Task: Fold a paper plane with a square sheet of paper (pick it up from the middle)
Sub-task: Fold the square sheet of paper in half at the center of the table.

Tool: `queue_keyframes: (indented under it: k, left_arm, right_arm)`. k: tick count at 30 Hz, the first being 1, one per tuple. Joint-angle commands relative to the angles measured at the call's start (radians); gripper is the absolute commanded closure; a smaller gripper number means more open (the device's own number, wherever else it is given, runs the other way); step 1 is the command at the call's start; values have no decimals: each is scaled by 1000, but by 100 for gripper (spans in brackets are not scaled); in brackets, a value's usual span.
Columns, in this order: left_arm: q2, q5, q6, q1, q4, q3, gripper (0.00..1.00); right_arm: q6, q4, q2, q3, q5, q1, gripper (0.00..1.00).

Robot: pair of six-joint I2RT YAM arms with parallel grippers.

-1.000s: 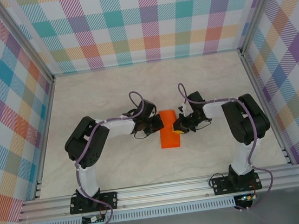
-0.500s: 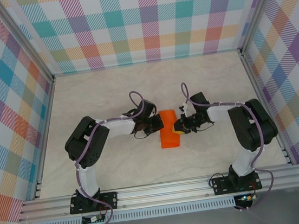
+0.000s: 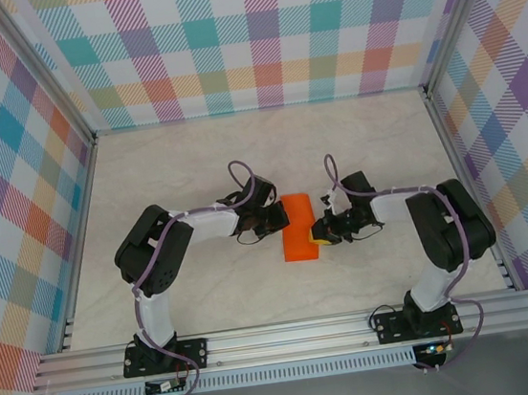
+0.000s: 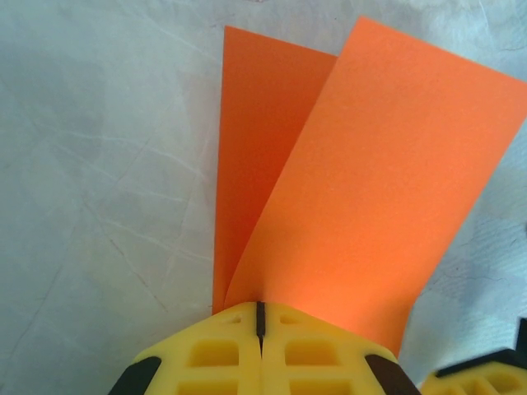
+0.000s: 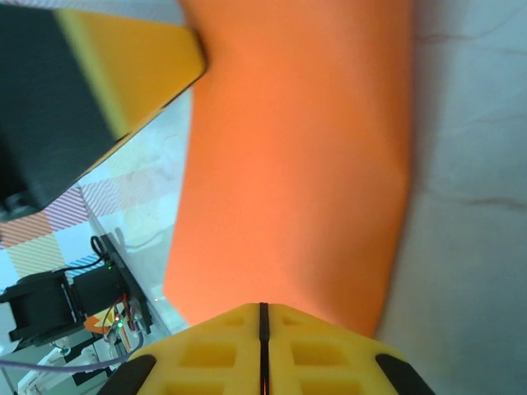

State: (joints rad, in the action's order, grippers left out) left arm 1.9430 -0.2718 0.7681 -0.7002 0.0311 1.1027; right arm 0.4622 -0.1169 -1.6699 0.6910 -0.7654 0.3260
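The square sheet of paper [image 3: 299,238] is bright orange and folded over into a narrow double strip on the pale table, between the two arms. In the left wrist view its two layers [image 4: 354,181] fan out from my left gripper [image 4: 260,317], which is shut on the strip's left edge [image 3: 284,220]. My right gripper [image 3: 320,237] is at the strip's right edge, towards the near end. In the right wrist view the paper [image 5: 296,164] runs out from between its yellow jaws [image 5: 263,317], which are shut on it.
Checked walls [image 3: 263,34] enclose the pale marbled table [image 3: 192,158] on three sides. An aluminium rail [image 3: 290,334] with both arm bases runs along the near edge. The left gripper's finger [image 5: 107,74] sits close to the right one over the paper.
My right gripper has slid along the paper's right edge towards the near side, and its elbow has swung outward to the right. The left gripper and the paper have stayed put.
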Motion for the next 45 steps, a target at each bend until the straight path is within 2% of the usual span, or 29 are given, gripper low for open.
queue_keyframes:
  k: [1,9,11,15,20,24,34,42,45]
  left_arm:
    - [62,39,-18,-16,98,-12,100]
    - [67,28,-16,-16,92,-6,100]
    - [63,28,-19,-16,95,-7,100]
    - [68,41,-34,-16,115,-3,100]
    - [78,31,-31,-15,105,-1,100]
    - [77,32,-30,-16,99,-7,100]
    - [82,31,-30,-16,96,-7,100]
    - [75,33,-32,-15,105,-9,100]
    - [76,31,-31,-15,104,-9,100]
  right_arm:
    - [-17,29,41,-28,-67,2,90]
    - [-11,36,-55,-54,-57,4,90]
    - [1,11,-53,-49,5,5,90]
    - [4,-3,-40,-45,34,5,91]
    - [19,35,53,-76,-48,7,89]
    - [31,58,69,-94,-75,8,87]
    - [58,83,-80,-112,19,21,88]
    - [37,48,90,-128,-29,33,88]
    - [18,14,137,-135,-11,50,86]
